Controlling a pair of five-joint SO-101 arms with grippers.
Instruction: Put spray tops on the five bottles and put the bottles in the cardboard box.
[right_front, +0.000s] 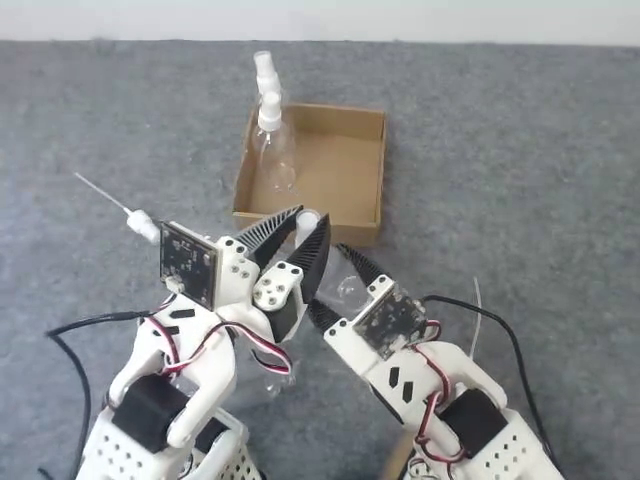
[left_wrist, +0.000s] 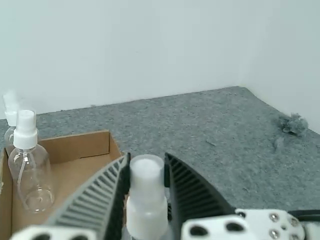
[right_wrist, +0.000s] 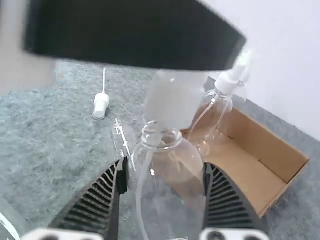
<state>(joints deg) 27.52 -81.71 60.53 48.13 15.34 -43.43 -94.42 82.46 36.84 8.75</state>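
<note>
My left gripper (right_front: 308, 222) is shut on a white spray top (left_wrist: 146, 192), held just in front of the cardboard box (right_front: 345, 185). My right gripper (right_wrist: 164, 172) is shut on a clear open-necked bottle (right_wrist: 167, 195), directly below that spray top (right_wrist: 172, 97). The top's tube hangs into the bottle's neck. One capped bottle (right_front: 275, 150) stands in the box's far left corner. Another capped bottle (right_front: 264, 70) stands just behind it in the box. A loose spray top (right_front: 142, 224) with a long tube lies on the carpet left of my left arm.
Grey carpet (right_front: 520, 150) covers the table. A clear item (right_front: 275, 380) lies partly under my left arm. A thin tube (right_front: 475, 320) lies beside my right arm. Most of the box floor (right_front: 340, 170) is bare.
</note>
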